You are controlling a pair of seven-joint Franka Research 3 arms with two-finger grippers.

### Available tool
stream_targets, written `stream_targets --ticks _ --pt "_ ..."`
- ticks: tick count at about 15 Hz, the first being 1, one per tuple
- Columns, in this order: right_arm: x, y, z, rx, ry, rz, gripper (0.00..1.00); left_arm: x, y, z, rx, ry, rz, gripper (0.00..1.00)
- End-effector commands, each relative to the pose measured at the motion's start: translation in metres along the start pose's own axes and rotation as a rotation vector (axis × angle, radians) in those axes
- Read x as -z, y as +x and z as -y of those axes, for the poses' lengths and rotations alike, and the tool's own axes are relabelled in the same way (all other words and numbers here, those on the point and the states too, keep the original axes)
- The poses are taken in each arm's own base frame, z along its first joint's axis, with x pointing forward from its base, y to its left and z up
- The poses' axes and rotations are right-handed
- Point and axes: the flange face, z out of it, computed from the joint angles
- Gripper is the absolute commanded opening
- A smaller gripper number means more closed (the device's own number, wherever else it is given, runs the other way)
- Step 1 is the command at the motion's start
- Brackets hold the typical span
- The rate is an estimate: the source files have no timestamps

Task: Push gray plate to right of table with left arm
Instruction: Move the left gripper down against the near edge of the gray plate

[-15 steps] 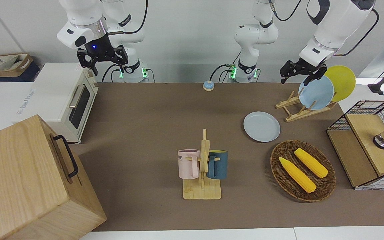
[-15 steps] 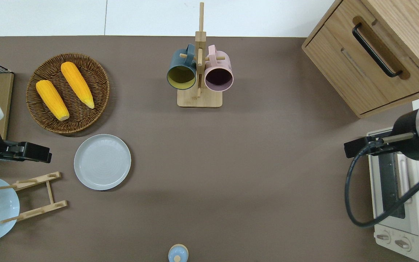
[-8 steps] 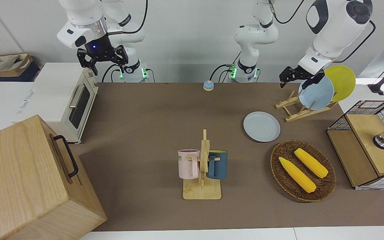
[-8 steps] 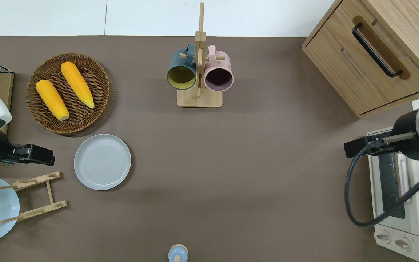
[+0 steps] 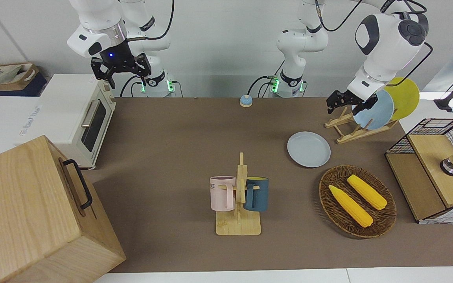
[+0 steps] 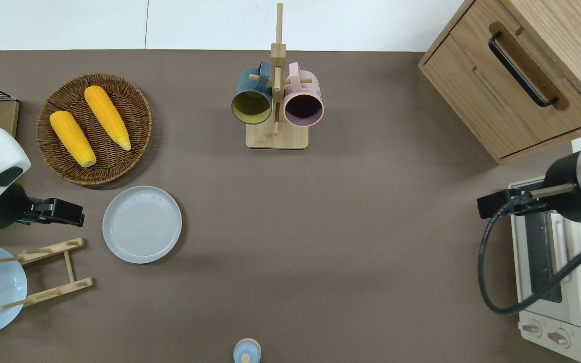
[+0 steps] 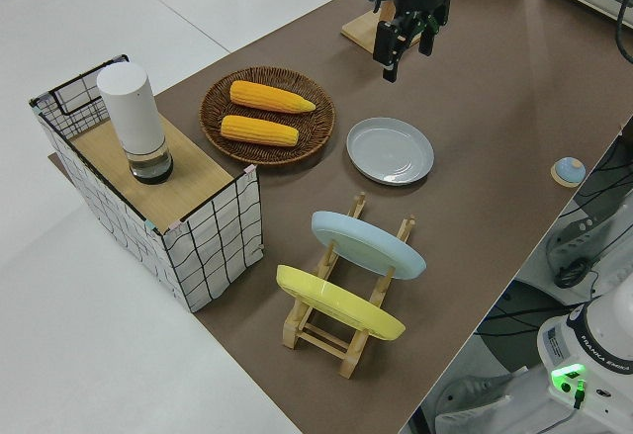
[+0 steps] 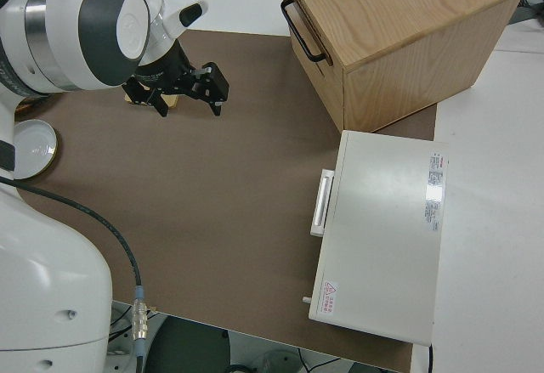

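The gray plate (image 5: 308, 149) lies flat on the brown table (image 5: 171, 129), between the wicker basket and the plate rack; it also shows in the overhead view (image 6: 142, 224) and the left side view (image 7: 390, 150). My left gripper (image 5: 346, 103) is open and empty, up in the air. The overhead view shows this gripper (image 6: 74, 220) over bare table just beside the plate, toward the left arm's end, not touching it. In the left side view it (image 7: 406, 56) hangs with its fingers apart. My right gripper (image 5: 128, 80) is open and parked.
A wicker basket (image 5: 383, 220) with two corn cobs, a plate rack (image 5: 352, 133) holding a sky-blue and a yellow plate, a mug tree (image 5: 239, 220), a wire crate (image 5: 431, 129), a toaster oven (image 5: 81, 118), a wooden cabinet (image 5: 34, 212) and a small bell (image 5: 245, 101) stand around.
My left gripper has come down and moved toward the gray plate. The plate and the right arm have not moved.
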Motion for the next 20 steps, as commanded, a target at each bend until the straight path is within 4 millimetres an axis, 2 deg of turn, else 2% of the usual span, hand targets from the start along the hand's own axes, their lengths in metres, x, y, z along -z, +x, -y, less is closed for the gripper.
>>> stream_targets --ticks 1,10,12,18,20 --pt "0.004 -0.004 -0.001 -0.003 0.009 0.002 0.983 -0.025 -0.003 0.006 0.005 0.003 -0.026 1.0" --pt "0.004 -0.004 -0.002 -0.006 0.01 0.002 0.983 -0.085 -0.007 0.03 0.027 0.035 -0.056 1.0" --pt "0.004 -0.004 -0.002 -0.006 0.01 0.002 0.983 -0.105 -0.01 0.033 0.033 0.036 -0.07 1.0" --pt "0.004 -0.004 -0.001 -0.003 0.009 0.002 0.983 -0.135 -0.012 0.037 0.038 0.04 -0.101 1.0" --pt "0.004 -0.004 -0.002 -0.005 0.01 0.002 0.983 -0.152 -0.011 0.04 0.04 0.042 -0.11 1.0"
